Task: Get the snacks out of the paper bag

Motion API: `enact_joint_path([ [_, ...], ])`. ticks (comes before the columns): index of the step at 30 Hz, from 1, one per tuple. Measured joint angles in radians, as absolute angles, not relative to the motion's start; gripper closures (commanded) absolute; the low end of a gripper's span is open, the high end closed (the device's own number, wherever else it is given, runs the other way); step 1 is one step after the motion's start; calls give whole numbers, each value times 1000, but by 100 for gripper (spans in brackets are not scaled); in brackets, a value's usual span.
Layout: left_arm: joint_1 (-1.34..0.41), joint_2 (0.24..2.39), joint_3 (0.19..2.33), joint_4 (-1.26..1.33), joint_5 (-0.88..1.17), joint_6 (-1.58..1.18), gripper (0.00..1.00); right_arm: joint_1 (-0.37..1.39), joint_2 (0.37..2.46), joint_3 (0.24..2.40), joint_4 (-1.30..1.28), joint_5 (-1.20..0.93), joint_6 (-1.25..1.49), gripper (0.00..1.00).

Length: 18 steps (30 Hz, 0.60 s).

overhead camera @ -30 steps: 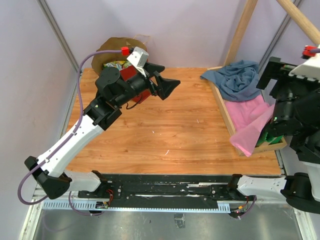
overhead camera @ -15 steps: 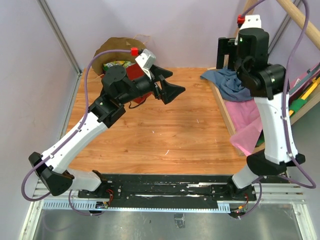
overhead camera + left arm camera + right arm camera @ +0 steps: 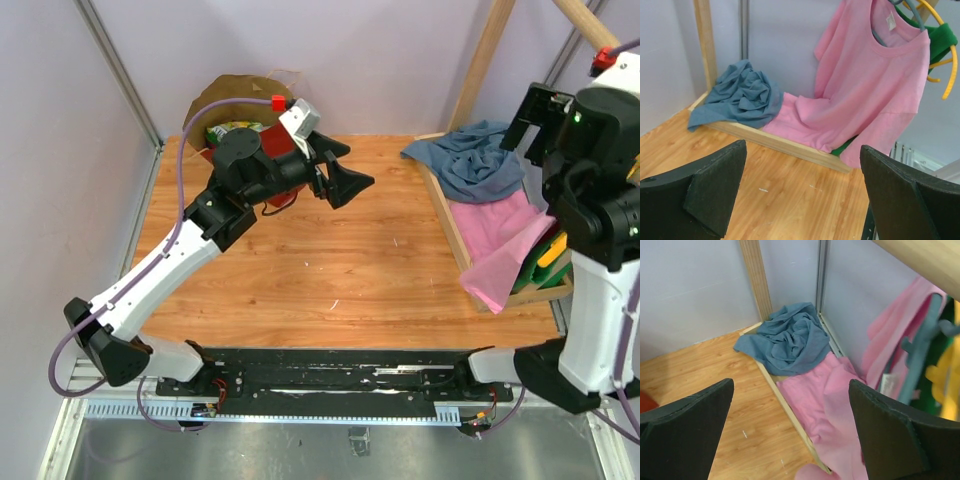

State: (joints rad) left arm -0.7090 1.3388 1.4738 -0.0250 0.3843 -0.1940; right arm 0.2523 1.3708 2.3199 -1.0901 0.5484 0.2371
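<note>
Your right gripper has swung back off the blue cloth, far right of the bag. The left gripper drifts further right of the bag. Both are spread wide and empty. The snacks sit in the bag's mouth, none out yet.

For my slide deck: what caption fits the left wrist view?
Left jaws open above the wooden table, facing a crumpled blue cloth and a hanging pink T-shirt.

Left end effector, jaws spread, hovers near the paper bag.
</note>
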Motion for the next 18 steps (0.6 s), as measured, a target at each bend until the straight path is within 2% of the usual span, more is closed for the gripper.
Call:
enact_joint_path([
  [7, -780, 1407, 1490, 12, 436, -162, 0, 443, 1278, 2224, -1002, 740, 149, 1],
  [13, -1005, 1652, 1750, 39, 402, -64, 0, 457, 1292, 2227, -918, 788, 76, 1],
  [18, -1082, 1761, 1766, 223, 320, -38, 0, 458, 1251, 2195, -849, 808, 42, 1],
])
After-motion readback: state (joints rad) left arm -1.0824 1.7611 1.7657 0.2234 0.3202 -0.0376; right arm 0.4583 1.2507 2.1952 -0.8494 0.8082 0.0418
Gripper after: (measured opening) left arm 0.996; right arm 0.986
